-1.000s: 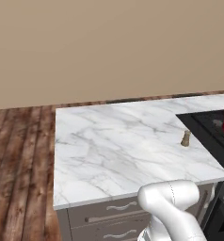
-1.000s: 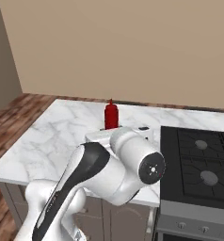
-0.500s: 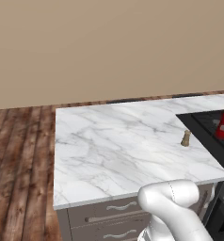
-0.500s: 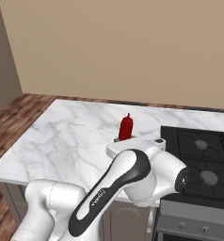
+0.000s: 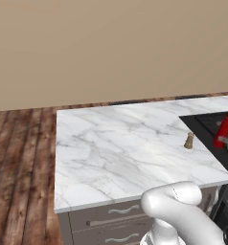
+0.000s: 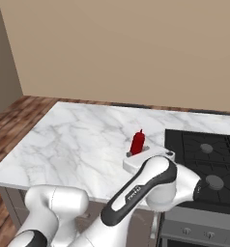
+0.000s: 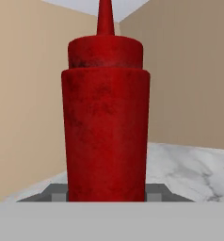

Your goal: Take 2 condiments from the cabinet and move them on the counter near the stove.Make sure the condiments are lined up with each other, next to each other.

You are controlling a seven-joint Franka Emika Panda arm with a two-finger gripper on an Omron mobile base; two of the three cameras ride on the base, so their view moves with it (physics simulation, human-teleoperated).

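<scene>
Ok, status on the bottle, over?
Tool shut on red bottle, tilted, near the stove edge. Shaker stands on the counter. Nothing in the way.

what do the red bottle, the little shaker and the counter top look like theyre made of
Red squeeze bottle: likely plastic, matte with darker scuffed mottling, moulded shoulder and pointed nozzle.
Shaker: probably wood, judging by its tan-brown colour; too small to see grain.
Counter: marble or a marble look, white with grey veins and a soft sheen.
</scene>
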